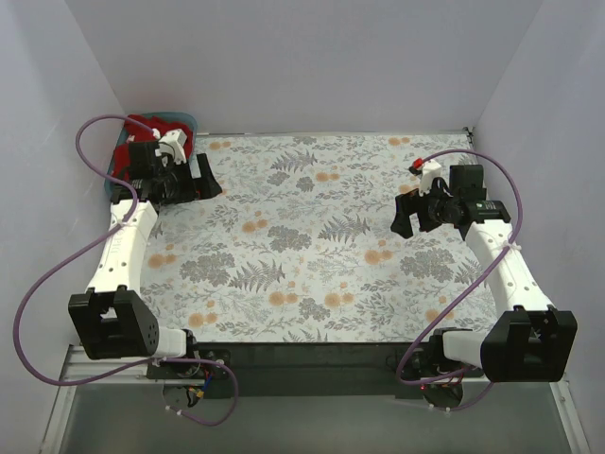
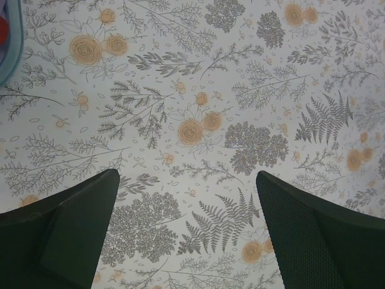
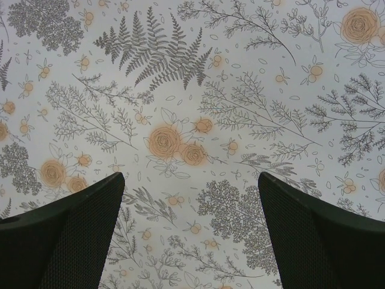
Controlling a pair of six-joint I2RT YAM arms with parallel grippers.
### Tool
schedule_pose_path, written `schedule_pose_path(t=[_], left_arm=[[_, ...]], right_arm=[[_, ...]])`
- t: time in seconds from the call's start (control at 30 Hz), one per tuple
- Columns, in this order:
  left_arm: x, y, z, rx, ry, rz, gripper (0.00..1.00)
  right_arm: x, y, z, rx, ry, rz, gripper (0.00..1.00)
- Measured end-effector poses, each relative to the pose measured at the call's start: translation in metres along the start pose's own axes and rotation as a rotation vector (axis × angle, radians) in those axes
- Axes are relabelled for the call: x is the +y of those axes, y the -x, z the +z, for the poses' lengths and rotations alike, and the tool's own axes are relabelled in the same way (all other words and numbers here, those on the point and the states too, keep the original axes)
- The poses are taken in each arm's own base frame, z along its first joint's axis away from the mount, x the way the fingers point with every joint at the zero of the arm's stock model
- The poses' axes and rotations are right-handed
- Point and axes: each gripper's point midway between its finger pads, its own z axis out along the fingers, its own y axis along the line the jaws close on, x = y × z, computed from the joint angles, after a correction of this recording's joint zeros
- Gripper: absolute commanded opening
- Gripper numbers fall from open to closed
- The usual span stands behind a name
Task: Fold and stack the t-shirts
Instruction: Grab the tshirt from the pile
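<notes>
A deep crimson t-shirt (image 1: 142, 132) lies bunched in a teal tub (image 1: 194, 122) at the table's far left corner; a sliver of the red shirt (image 2: 3, 29) shows at the left wrist view's top left edge. No salmon-pink shirt is in view. My left gripper (image 1: 203, 180) is open and empty, over the floral tablecloth just right of the tub; its jaws stand wide apart (image 2: 187, 201). My right gripper (image 1: 405, 219) is open and empty over the cloth at the right side; its jaws also stand wide apart (image 3: 191, 205).
The floral tablecloth (image 1: 312, 246) covers the table. White walls stand close on the left, back and right. The tub's rim (image 2: 18, 42) shows at the left wrist view's left edge. Purple cables loop beside both arms.
</notes>
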Motion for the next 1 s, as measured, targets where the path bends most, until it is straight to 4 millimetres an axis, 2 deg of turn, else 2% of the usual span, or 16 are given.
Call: schedule_pose_path(t=[0.13,0.17,0.23,0.4,0.47,0.57,0.6,0.67,0.73,0.8,0.93,1.0], left_arm=[[0.005,0.008,0.000,0.006,0.023,-0.008,0.98],[0.007,0.014,0.001,0.001,0.025,-0.010,0.98],[0.021,0.041,0.005,-0.032,0.047,-0.022,0.98],[0.081,0.105,0.014,-0.126,0.186,-0.036,0.98],[0.108,0.133,0.026,-0.167,0.243,-0.038,0.95],[0.148,0.159,0.052,-0.203,0.301,-0.053,0.94],[0.167,0.165,0.064,-0.205,0.327,-0.063,0.94],[0.195,0.166,0.085,-0.209,0.363,-0.070,0.94],[0.223,0.157,0.103,-0.195,0.408,-0.071,0.94],[0.243,0.151,0.117,-0.183,0.437,-0.065,0.94],[0.274,0.146,0.151,-0.187,0.460,-0.027,0.94],[0.282,0.146,0.163,-0.192,0.464,-0.011,0.94]], right_arm=[[0.000,0.000,0.000,0.001,-0.002,0.000,0.98],[0.000,0.000,0.000,0.002,-0.002,0.000,0.98],[-0.001,0.000,0.000,0.001,-0.003,0.000,0.98],[-0.001,-0.001,0.000,0.003,-0.002,0.000,0.98],[-0.001,-0.002,0.001,0.005,-0.002,0.001,0.98],[0.000,-0.003,0.001,0.006,-0.001,0.001,0.98],[0.000,-0.003,0.001,0.008,-0.001,0.002,0.98],[0.000,-0.009,0.003,0.020,0.003,0.008,0.98],[0.001,-0.013,0.004,0.028,0.006,0.012,0.98],[0.001,-0.015,0.005,0.034,0.008,0.016,0.98],[0.000,-0.018,0.008,0.044,0.012,0.021,0.99],[0.000,-0.020,0.010,0.054,0.016,0.027,0.98]])
